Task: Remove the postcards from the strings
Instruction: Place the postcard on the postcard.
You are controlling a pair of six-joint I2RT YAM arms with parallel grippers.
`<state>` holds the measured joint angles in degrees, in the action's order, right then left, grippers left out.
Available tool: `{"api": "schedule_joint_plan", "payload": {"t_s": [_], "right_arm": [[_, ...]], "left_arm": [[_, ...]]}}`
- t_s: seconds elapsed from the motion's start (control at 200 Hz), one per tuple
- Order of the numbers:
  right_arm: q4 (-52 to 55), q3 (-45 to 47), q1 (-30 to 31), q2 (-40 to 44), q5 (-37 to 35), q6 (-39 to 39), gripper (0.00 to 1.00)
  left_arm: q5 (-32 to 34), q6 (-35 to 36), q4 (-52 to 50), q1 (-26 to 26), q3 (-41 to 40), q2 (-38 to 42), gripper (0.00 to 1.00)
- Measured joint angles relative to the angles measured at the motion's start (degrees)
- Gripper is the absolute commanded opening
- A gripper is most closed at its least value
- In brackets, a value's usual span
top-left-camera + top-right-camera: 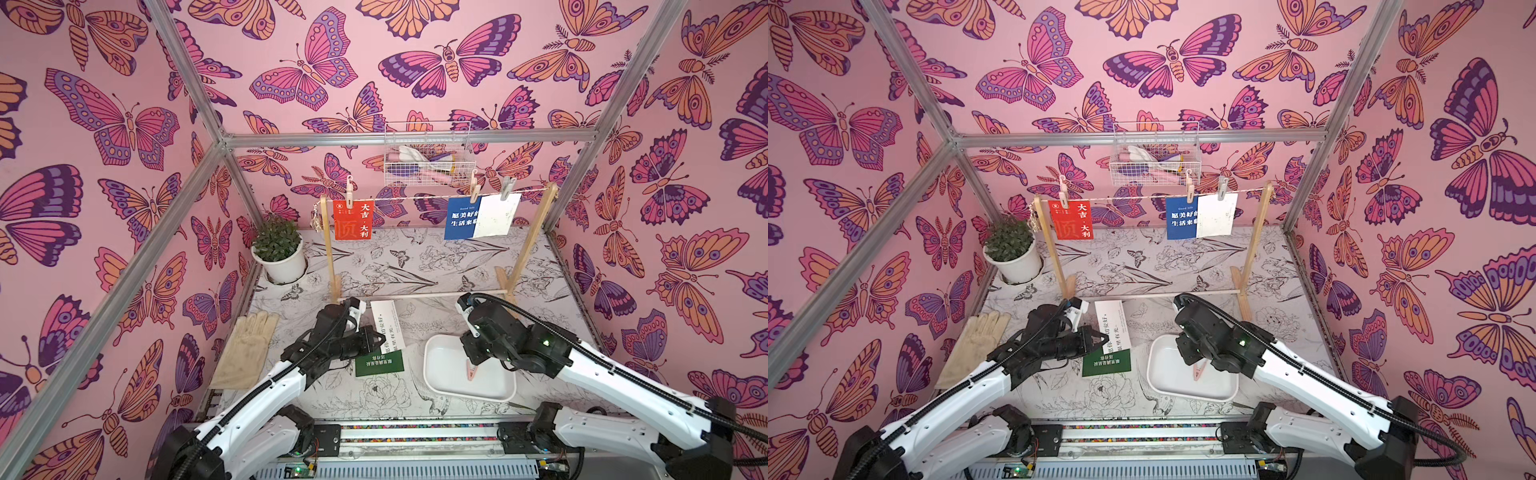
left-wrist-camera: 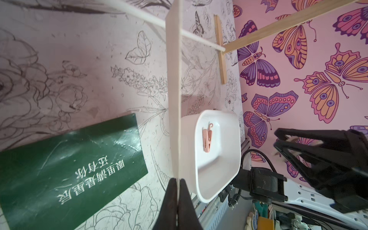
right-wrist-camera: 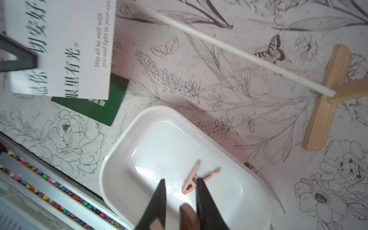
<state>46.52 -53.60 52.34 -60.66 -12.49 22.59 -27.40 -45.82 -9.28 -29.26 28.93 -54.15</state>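
Far left, up on the thin twisted beige string (image 1: 415, 196): red rectangular paper postcard with white Chinese text (image 1: 353, 219), hanging from one pale clothespeg (image 1: 350, 189), well apart from both arms and higher than either.

Nearer, left of centre: left gripper (image 1: 380, 338), pressed together on a white rectangular paper postcard with dark Chinese text (image 1: 388, 320), pinched toward its near end. Printed face turned up to the top views, edge-on to the left wrist view (image 2: 173, 99). Long axis roughly near to far. Just below and a little nearer, flat on the floral-print table (image 1: 374, 270): dark green rectangular paper postcard with white text (image 1: 379, 363), partly covered by the held card in both top views. The two cards are apart.

Probable step in hand: laying the white card on or beside the green one. Called for: a short drop straight down, long axis kept across the green card, then a release.

Right of centre: shallow white plastic tray (image 1: 446, 374) with a pink clothespeg (image 3: 194, 173) lying in it. Above it, right gripper (image 3: 181, 180), pointing down into the tray, jaws a little apart, a second clothespeg held between the tips, the tray's peg just beside one finger.

Far right on the string: blue rectangular paper postcard with white text (image 1: 459, 218) and, overlapping its right part, plain white paper postcard (image 1: 498, 214), each under its own peg. Both far beyond and above the right gripper, yet nearer that arm than the left one; red card nearer the left arm. Three cards left to take down, by the look of things.
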Motion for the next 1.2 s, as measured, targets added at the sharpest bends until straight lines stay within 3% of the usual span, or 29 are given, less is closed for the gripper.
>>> {"api": "schedule_joint_plan", "payload": {"t_s": [0.245, 0.406, 0.531, 0.621, 0.711, 0.791, 0.991, 1.107, 1.202], "right_arm": [[-2.0, 4.2, 0.0, -4.0, 1.2, 4.0, 0.26], [-4.7, 8.0, 0.0, -5.7, 2.7, 6.1, 0.43], [-5.9, 9.2, 0.0, -6.7, 3.1, 6.5, 0.59], [-6.7, 9.2, 0.0, -7.0, 3.0, 6.5, 0.62], [-6.4, 9.1, 0.0, -6.9, 2.0, 6.1, 0.65], [-5.2, 8.2, 0.0, -6.6, 1.1, 5.4, 0.66], [-2.9, -2.0, 0.0, 0.5, 1.9, -0.3, 0.7], [-6.0, -10.8, -1.2, 6.3, 6.5, -6.0, 0.73], [-7.8, -21.4, -4.9, 5.9, 11.3, -10.5, 0.73]], "left_arm": [[-1.6, -5.6, -4.1, 0.0, -6.4, 5.0, 0.0], [-1.3, -6.8, -6.0, 0.0, -7.6, 5.6, 0.47], [-0.4, -6.8, -6.1, 0.0, -7.5, 5.2, 0.63], [0.3, -6.5, -6.7, 0.0, -7.3, 5.2, 0.7], [1.0, -5.6, -8.1, 0.0, -6.4, 5.6, 0.85], [2.2, -4.5, -10.5, 0.0, -4.7, 7.0, 0.92], [5.3, 4.6, -16.0, 0.0, 5.6, 12.6, 0.94], [3.1, 16.5, -13.4, -0.1, 13.7, 11.5, 0.93], [0.8, 27.5, -9.2, -1.3, 20.2, 7.2, 0.93]]}}
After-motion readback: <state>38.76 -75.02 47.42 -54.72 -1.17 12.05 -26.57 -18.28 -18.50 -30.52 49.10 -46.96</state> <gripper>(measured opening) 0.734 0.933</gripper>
